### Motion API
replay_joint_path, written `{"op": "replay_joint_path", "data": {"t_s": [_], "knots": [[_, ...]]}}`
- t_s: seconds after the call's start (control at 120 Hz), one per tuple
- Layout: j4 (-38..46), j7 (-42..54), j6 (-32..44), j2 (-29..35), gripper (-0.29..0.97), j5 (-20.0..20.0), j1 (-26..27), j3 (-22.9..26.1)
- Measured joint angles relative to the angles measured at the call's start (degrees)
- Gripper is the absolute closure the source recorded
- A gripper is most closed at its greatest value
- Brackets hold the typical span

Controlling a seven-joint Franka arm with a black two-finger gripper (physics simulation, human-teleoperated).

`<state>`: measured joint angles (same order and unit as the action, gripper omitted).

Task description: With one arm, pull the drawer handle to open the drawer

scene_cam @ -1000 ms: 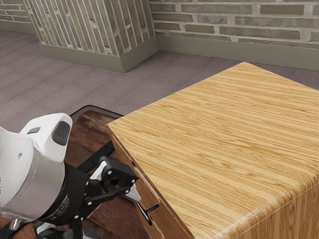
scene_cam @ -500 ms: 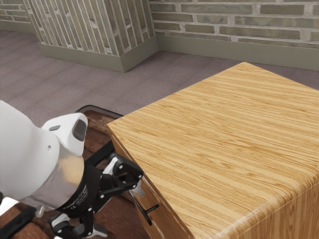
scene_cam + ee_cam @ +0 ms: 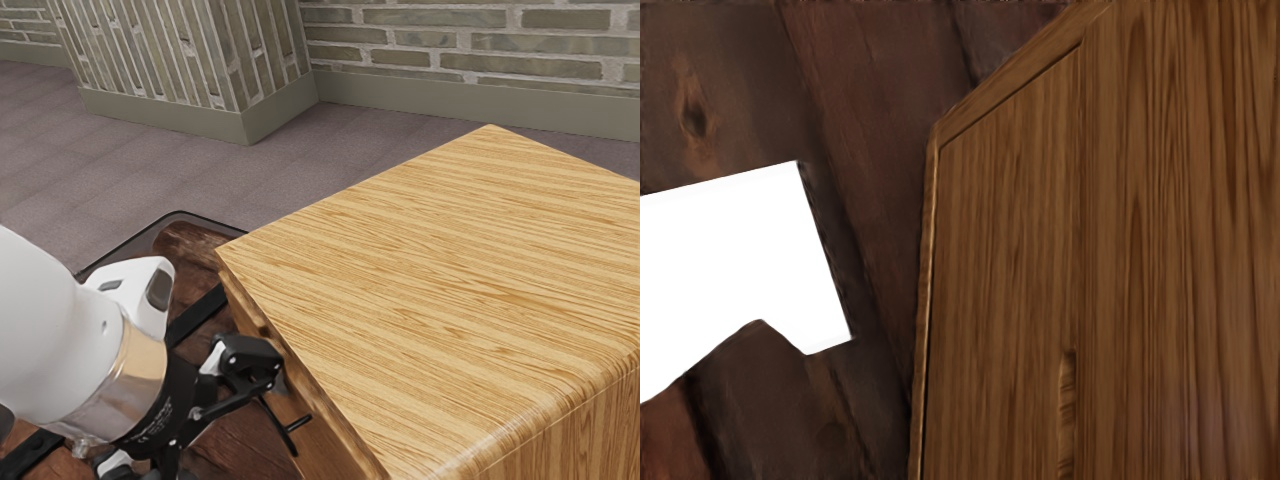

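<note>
- A large box-shaped cabinet of light, strongly grained oak (image 3: 450, 290) is seen at the exterior view's right, and its broad top is turned toward the camera.
- The cabinet's front face is seen as a narrow slanted strip at the lower middle of the exterior view, and the wooden drawer front (image 3: 300, 398) is set in it.
- The short black bar-shaped drawer handle (image 3: 293, 432) is carried on a small stub and stands out from the drawer front, low on that strip.
- The black two-finger gripper (image 3: 258, 372) is held close against the drawer front, just above the handle and toward the exterior view's left of it.
- Whether the gripper is apart, together or clamped on the handle cannot be told, and no contact with the handle can be made out.
- The white, rounded arm with its silver wrist ring (image 3: 60, 350) is brought in from the exterior view's lower left.
- The cabinet is stood on a dark brown wooden table with a black rim (image 3: 190, 245).
- In the wrist view the drawer front (image 3: 1010, 300) is shown as a framed brown panel, with the dark table boards (image 3: 870, 120) beside it and a flat white shape (image 3: 730, 260) lying over them.
- Grey paved floor (image 3: 150, 150) and a brick wall (image 3: 470, 40) are seen behind.
</note>
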<state>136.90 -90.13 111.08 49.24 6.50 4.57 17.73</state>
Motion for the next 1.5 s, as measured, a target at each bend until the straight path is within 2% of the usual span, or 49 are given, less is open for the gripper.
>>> {"op": "replay_joint_path", "data": {"t_s": [0.142, 0.733, 0.983, 1.5], "knots": [[0.7, -0.7, -1.1, 2.3, 0.01, -2.1, 2.9, -2.3], [4.3, -3.6, -9.4, 14.4, 0.01, -5.1, 5.9, -3.8], [6.9, -5.6, -13.1, 18.3, 0.01, -7.3, 10.0, -5.9], [9.5, -9.9, -18.3, 26.5, 0.02, -11.2, 15.3, -8.3]]}}
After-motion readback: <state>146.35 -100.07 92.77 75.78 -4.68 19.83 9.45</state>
